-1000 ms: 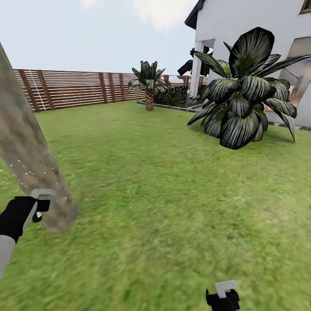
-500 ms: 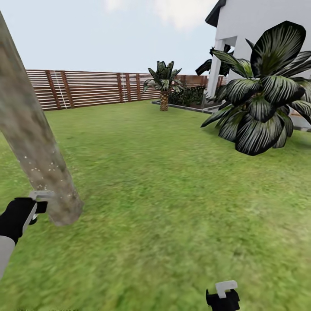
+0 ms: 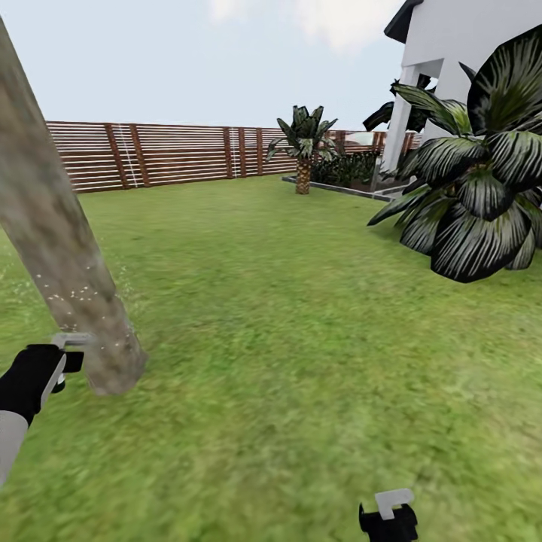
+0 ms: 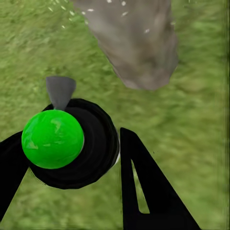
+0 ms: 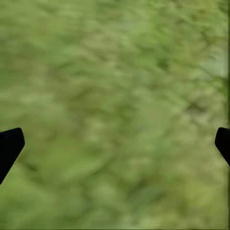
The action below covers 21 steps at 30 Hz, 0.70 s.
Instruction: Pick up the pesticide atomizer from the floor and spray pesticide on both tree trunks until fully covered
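No writing is legible anywhere; the lawn is blurry green grass, ringed by a slatted brown fence, with a white house and broad-leaved palm at right; the left end effector pinches the atomizer, its nozzle facing the speckled tree trunk just beside; the right end effector hangs spread over grass.

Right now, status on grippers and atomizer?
Left gripper shut on atomizer, nozzle toward tree trunk. Right gripper open over grass. Nothing between.
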Tool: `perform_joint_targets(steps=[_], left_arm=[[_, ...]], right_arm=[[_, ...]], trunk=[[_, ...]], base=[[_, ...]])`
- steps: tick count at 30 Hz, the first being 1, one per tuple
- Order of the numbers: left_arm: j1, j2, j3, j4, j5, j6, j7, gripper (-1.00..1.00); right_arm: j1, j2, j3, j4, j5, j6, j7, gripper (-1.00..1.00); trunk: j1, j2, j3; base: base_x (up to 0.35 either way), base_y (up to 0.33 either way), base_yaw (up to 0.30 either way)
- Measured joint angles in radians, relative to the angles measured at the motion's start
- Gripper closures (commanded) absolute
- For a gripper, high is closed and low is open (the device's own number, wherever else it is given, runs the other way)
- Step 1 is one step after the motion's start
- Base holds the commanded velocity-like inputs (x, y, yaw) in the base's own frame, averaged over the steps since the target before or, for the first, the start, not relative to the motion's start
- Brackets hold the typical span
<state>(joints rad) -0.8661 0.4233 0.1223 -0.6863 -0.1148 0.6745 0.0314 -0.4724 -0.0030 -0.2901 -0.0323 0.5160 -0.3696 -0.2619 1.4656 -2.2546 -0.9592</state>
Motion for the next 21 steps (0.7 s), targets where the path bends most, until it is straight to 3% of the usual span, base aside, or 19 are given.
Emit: perform_joint_targets(steps=[9, 16, 21], left_arm=[[0.001, -0.001, 0.002, 0.002, 0.000, 0.000, 0.000, 1.00], [0.057, 0.004, 0.009, 0.008, 0.001, -0.002, 0.003, 1.00], [0.060, 0.000, 0.002, 0.008, 0.001, -0.001, 0.003, 1.00]], right_arm=[[0.000, 0.000, 0.000, 0.000, 0.001, 0.000, -0.001, -1.00], [0.000, 0.000, 0.000, 0.000, 0.001, 0.000, -0.001, -1.00], [0.000, 0.000, 0.000, 0.000, 0.001, 0.000, 0.000, -1.00]], trunk=[[0.000, 0.000, 0.000], [0.000, 0.000, 0.000], [0.000, 0.000, 0.000]], base=[[0.156, -0.234, 0.031], [0.120, -0.254, 0.264], [0.147, -0.249, 0.278]])
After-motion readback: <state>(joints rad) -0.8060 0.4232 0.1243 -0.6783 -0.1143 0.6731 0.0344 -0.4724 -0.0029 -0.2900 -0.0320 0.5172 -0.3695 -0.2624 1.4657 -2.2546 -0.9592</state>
